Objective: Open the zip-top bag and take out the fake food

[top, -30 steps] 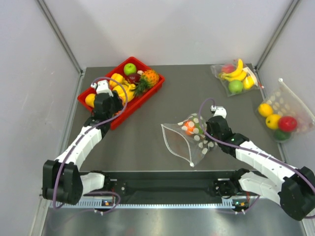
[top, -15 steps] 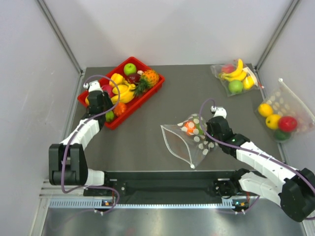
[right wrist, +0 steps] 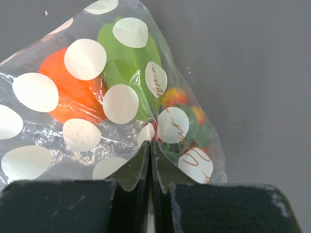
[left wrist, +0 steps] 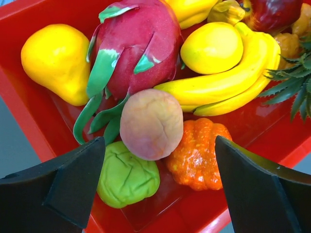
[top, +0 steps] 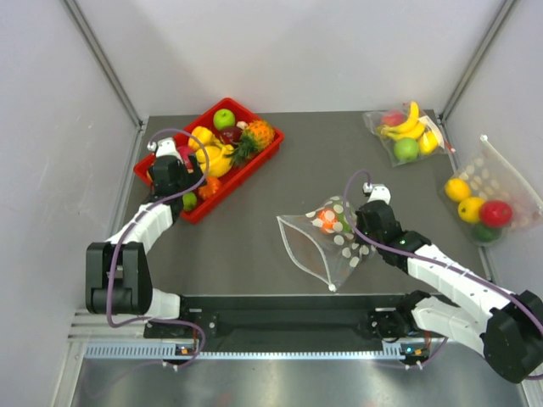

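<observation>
The dotted zip-top bag (top: pixel 327 246) lies on the dark table right of centre, its white zip strip (top: pixel 299 253) facing left. An orange fruit (top: pixel 327 220) and a green fruit (top: pixel 344 224) sit inside it and show in the right wrist view (right wrist: pixel 73 99) (right wrist: pixel 124 58). My right gripper (top: pixel 361 224) is shut on a pinch of the bag's plastic (right wrist: pixel 150 148). My left gripper (top: pixel 176 181) is open and empty above the red bin (top: pixel 254 161). Between its fingers (left wrist: pixel 73 184) lie a pinkish peach (left wrist: pixel 151 124), a green lumpy piece (left wrist: pixel 127 177) and an orange bumpy piece (left wrist: pixel 197 155).
The red bin also holds a pineapple (top: pixel 259 134), bananas (left wrist: pixel 228 82), a yellow pear (left wrist: pixel 56 60) and a dragon fruit (left wrist: pixel 136 43). A clear banana-and-apple bag (top: pixel 405 131) lies at the back right. A bigger dotted fruit bag (top: pixel 485 199) leans at the right wall.
My left arm has drawn back and its gripper has shifted left over the bin's near corner. The right gripper and the bag have not moved.
</observation>
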Robot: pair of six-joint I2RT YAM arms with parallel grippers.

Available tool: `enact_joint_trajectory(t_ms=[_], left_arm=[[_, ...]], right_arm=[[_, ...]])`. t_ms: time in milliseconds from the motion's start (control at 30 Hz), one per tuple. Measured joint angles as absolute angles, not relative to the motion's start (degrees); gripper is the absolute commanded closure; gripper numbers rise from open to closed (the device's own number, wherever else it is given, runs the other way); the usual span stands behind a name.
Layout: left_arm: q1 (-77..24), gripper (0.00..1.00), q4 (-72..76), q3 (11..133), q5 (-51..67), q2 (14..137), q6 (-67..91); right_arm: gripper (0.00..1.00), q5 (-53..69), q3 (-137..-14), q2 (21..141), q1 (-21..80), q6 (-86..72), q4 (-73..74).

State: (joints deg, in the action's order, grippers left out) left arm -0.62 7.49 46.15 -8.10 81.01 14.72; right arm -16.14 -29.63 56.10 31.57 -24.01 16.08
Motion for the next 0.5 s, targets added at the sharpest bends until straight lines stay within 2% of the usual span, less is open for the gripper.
enact_joint_trajectory(t_ms=[300,500], left_arm=[[-3.2,0.01,7.6,46.0,-8.5,76.2,14.3],[-20.3,0.03,8.7,45.4,-12.7,71.4,9.8]], right_arm=[[1.00,-15.9,-29.6,56.1,31.6,-24.0,16.1],[1.00,-15.8,-29.6,56.3,31.6,-24.0,16.1]])
